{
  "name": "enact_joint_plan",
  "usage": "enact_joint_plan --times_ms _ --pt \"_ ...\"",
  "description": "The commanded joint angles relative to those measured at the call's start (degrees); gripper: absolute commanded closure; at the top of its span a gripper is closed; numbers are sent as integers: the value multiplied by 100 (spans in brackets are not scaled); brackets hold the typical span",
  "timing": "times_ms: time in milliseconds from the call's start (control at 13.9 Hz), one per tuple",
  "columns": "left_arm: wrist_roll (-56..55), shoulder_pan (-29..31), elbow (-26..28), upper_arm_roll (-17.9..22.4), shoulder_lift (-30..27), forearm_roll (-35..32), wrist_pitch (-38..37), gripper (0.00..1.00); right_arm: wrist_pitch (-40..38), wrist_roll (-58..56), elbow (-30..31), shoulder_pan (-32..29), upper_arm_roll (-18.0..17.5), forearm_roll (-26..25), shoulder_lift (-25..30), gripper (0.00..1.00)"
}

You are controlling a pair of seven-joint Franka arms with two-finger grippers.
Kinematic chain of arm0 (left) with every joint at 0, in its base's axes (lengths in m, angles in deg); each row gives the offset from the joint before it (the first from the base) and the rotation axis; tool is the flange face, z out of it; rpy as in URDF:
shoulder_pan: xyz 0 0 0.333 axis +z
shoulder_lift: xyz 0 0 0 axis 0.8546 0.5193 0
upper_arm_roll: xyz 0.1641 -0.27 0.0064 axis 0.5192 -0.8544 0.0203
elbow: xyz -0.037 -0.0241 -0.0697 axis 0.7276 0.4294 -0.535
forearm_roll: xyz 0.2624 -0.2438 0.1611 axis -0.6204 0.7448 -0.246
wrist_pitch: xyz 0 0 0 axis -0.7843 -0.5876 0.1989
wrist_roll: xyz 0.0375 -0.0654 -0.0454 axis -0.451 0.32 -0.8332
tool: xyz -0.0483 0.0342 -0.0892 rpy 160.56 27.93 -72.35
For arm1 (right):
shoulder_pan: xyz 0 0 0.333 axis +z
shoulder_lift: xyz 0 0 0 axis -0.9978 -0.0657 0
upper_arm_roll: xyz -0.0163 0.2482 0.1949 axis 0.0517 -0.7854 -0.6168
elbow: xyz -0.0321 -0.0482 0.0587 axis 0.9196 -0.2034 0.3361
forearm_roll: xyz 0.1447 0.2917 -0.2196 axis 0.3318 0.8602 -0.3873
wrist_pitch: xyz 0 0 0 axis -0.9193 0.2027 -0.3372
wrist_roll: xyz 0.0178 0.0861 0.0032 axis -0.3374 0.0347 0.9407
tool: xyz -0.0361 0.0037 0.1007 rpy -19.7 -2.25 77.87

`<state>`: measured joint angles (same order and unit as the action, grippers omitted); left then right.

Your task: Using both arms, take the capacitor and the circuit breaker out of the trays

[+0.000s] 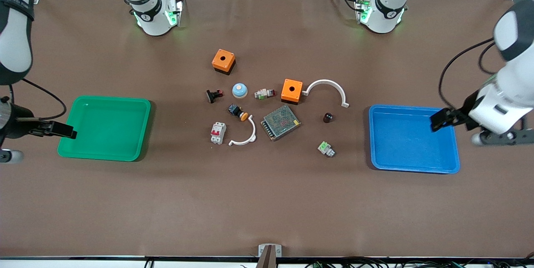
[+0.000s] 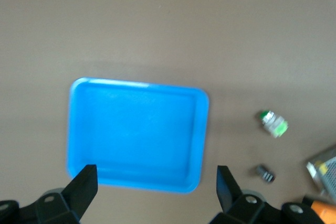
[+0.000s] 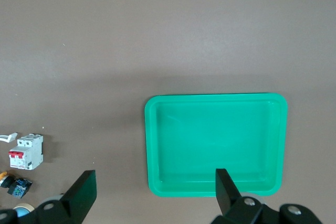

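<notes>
The capacitor (image 1: 328,117) is a tiny black cylinder standing on the table between the cluster of parts and the blue tray (image 1: 411,138). It also shows in the left wrist view (image 2: 265,173). The breaker (image 1: 217,132), white with red levers, lies at the cluster's edge toward the green tray (image 1: 104,128). It also shows in the right wrist view (image 3: 25,152). My left gripper (image 1: 442,119) (image 2: 156,177) is open and empty over the blue tray's (image 2: 136,129) outer edge. My right gripper (image 1: 66,131) (image 3: 155,179) is open and empty over the green tray's (image 3: 215,140) outer edge.
The cluster holds two orange boxes (image 1: 223,61) (image 1: 291,90), two white arcs (image 1: 327,88) (image 1: 244,136), a mesh power supply (image 1: 280,122), a blue dome (image 1: 239,90), a black pushbutton with orange cap (image 1: 238,112) and a white-green part with red tip (image 1: 264,93). A green-and-white block (image 1: 326,148) lies nearer the camera than the capacitor.
</notes>
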<state>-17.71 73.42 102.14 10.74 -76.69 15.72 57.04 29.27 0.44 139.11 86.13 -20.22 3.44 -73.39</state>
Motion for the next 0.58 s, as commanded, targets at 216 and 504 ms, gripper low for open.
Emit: enact_joint_plan --times_ms 216,504 --pt "352 -429 -197 322 -755 102 -1021 0 -636 56 165 -51 -136 -11 345 0" --pt "368 -1294 226 1343 -1381 417 -1495 0 -285 48 1254 -16 -136 -64 1196 0"
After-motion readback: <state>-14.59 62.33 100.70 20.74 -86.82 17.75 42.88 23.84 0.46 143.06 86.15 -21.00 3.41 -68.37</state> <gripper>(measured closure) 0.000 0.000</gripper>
